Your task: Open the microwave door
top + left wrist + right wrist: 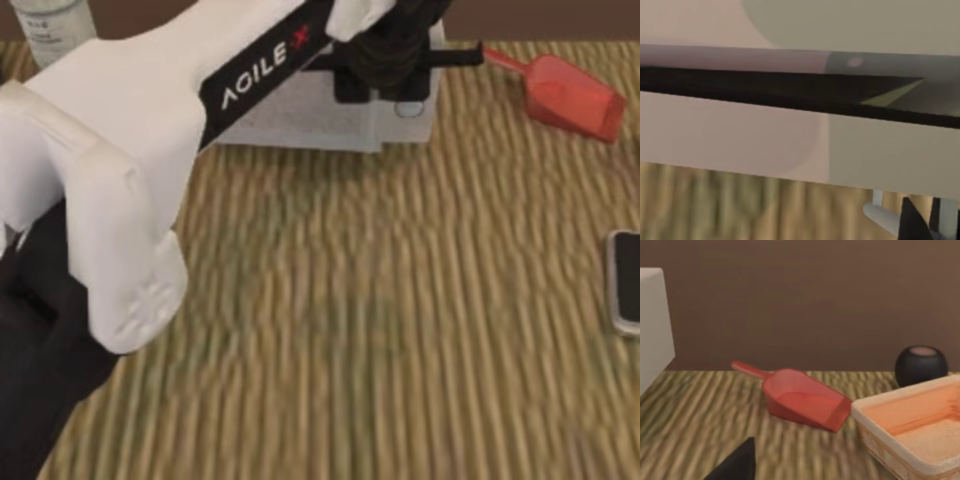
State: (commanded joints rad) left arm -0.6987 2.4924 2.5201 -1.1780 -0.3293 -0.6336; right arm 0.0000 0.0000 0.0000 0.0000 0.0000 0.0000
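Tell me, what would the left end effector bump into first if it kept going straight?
Probably the microwave. The left end effector is already right at its front, near the door, so nothing lies between. Whether it already touches is hard to tell.

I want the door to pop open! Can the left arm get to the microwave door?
Probably yes. The left arm already stretches across to the microwave, ending right at its front; nothing stands between them, though the arm hides the contact itself.

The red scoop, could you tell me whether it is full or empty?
Empty: the red scoop lies on the table, and the right wrist view shows its inside bare.
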